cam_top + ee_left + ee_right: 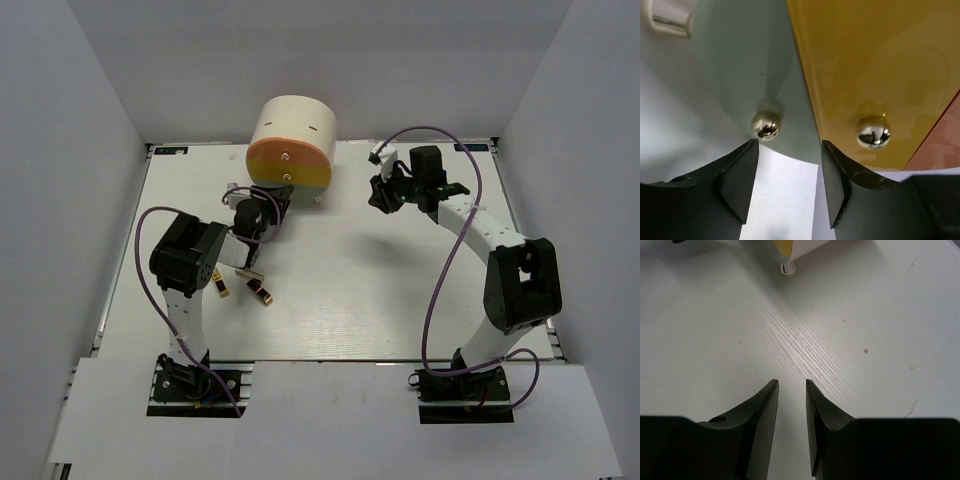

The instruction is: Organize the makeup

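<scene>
Two small gold-and-black lipsticks (222,286) (261,292) lie on the white table beside my left arm. My left gripper (267,202) (790,144) is open and holds nothing. It points at the front of the cream half-round box (292,125), close to the yellow drawer (865,65). The drawer's shiny knob (873,132) sits just past the right fingertip, and a second shiny knob (766,125) just past the left one. My right gripper (380,195) (791,382) hovers over bare table right of the box, with a narrow gap between the jaws and nothing in it.
The box stands at the back middle of the table (400,290), its orange drawer (285,155) above the yellow one. A white foot of the box (787,268) shows in the right wrist view. White walls enclose the table on three sides.
</scene>
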### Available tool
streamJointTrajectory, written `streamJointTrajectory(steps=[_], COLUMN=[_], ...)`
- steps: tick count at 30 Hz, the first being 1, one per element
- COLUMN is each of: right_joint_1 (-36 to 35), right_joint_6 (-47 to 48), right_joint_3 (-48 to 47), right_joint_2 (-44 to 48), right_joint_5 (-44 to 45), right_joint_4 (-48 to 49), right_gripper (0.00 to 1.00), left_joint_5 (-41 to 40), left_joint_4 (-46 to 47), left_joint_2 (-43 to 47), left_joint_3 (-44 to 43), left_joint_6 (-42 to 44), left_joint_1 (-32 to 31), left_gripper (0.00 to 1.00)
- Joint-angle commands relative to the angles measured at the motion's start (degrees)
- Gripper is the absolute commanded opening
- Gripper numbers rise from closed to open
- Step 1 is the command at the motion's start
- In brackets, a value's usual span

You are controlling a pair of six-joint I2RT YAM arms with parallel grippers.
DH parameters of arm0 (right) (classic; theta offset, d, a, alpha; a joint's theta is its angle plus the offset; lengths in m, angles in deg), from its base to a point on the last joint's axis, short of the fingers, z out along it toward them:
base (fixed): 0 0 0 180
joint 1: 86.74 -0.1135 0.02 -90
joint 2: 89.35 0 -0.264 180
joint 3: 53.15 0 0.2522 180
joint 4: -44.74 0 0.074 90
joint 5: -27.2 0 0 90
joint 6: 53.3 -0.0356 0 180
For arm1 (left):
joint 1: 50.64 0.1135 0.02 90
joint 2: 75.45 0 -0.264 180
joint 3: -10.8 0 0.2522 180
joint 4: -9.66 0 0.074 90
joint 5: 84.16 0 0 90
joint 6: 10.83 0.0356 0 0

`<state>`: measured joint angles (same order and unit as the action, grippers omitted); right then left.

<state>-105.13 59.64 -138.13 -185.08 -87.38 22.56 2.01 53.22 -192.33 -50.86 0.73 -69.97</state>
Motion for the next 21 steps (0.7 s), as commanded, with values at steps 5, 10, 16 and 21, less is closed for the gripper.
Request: streamJointTrajectory(steps=[5,10,16,21], right_joint_1=[0.3,0.2,0.2,0.3], right_joint_6=[0.3,0.4,0.4,0.4], right_joint_3=[0.1,-0.2,-0.4,-0.3], right_joint_2=[2.2,2.0,2.0,1.9], right_joint_5=[-0.6,-0.6,-0.5,-0.5], right_joint_4=[1.9,2.0,1.9,1.8], right_gripper=[0.34,0.34,0.34,0.34], left_joint_5=[-0.3,0.3,0.2,-0.3], left_joint_4=[-5.8,-5.8,-5.7,-6.6], left_joint_2=[-0.9,-1.9,-3.1,-3.2], left_joint_3=[-4.9,-5.7,-6.6,-6.9], left_joint_6=[1.2,1.2,1.2,1.3], left_joint_1=[1.0,1.0,1.5,1.5], left_gripper=[0.53,0.47,0.52,0.54])
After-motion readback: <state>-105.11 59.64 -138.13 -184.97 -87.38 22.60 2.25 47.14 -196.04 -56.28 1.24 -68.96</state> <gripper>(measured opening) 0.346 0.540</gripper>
